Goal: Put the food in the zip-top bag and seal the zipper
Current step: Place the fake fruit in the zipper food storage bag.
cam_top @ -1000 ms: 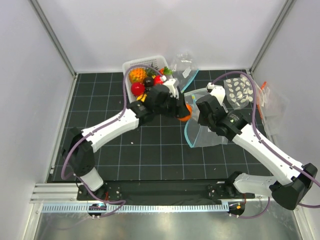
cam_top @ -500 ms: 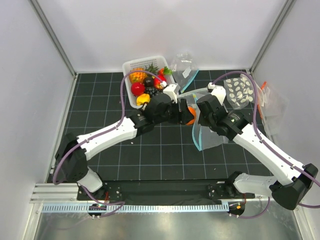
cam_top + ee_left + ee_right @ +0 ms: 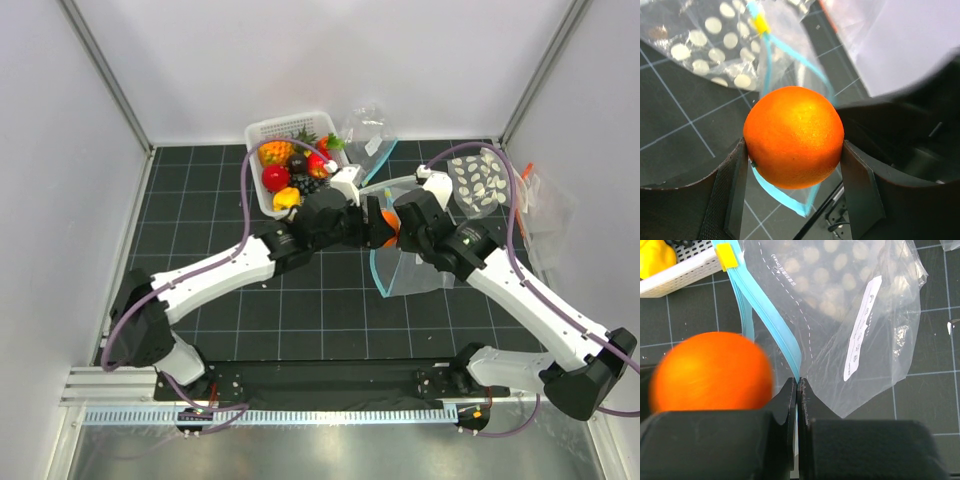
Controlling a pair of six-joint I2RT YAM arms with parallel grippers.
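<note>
My left gripper is shut on the orange and holds it over the open mouth of the zip-top bag. The teal zipper shows just below the orange. My right gripper is shut on the zipper strip and holds the bag's mouth edge up, with the orange close on its left. In the top view both grippers meet at the orange. Two red rounds and the yellow bell pepper lie in the white basket.
The basket at the back also holds a pineapple and dark fruits. A dotted clear bag lies at the back right, and another clear bag right of the basket. The zipper's yellow slider is near the basket's edge.
My left gripper has carried the orange to the right, up to the bag's mouth next to my right gripper. The right gripper has kept its hold on the zipper strip; the bag shifted a little.
</note>
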